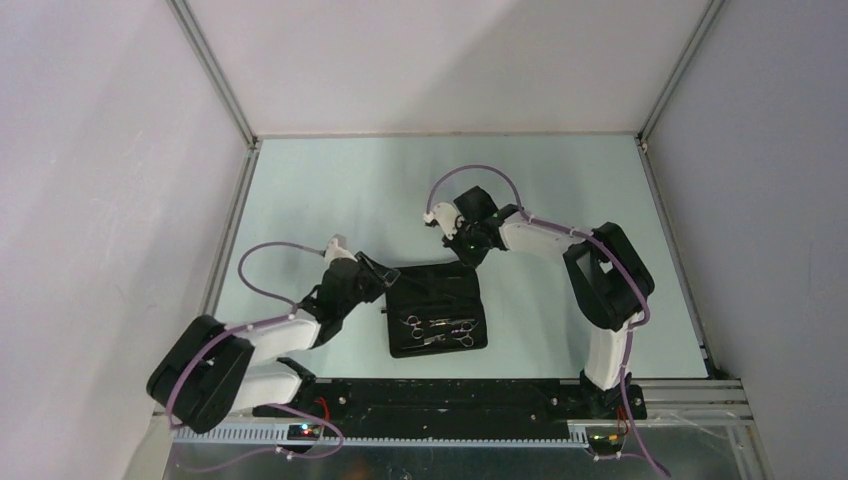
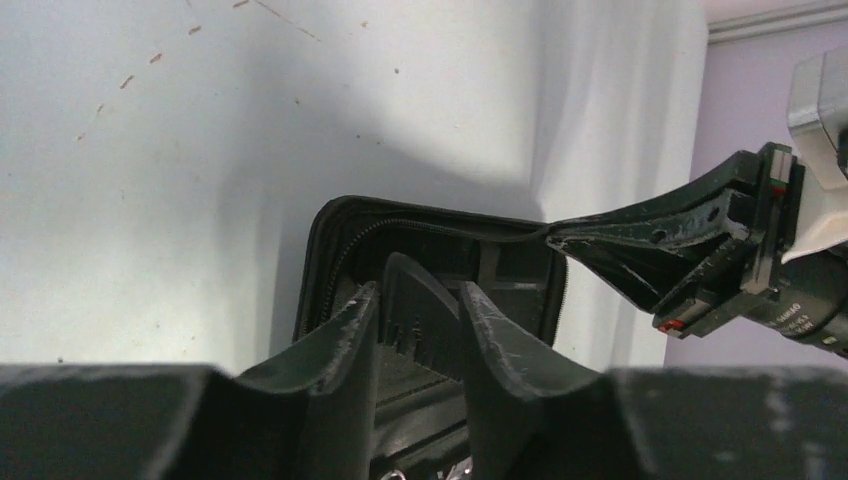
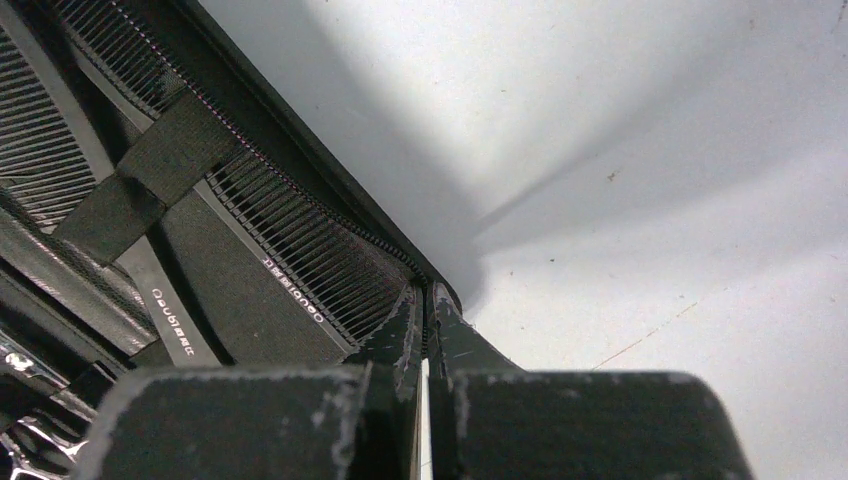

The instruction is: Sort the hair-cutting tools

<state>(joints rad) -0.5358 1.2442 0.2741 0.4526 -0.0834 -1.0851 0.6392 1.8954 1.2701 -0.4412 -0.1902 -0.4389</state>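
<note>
The left gripper stood over the left side of the open case with its fingers part way apart. The black comb showed in the gap between them, with its teeth on the side of the left finger. Whether the pads touched it, I could not tell from the wrist view.

Beyond the comb lay the zip case, flat on the table. At its far edge the right gripper was closed tight on the zip rim and pinned it. In the near half of the case lay the silver scissors, with a second pair just beside them.

I judged the step to be placing the comb in the case. To do it well, the right pinch should stay firm, so that the case cannot slide or fold. The left fingers should open enough to clear both sides of the comb. Then they should rise straight up, because a sideways pull could drag the comb out. The wrist should also stay away from the scissors lying close by.
</note>
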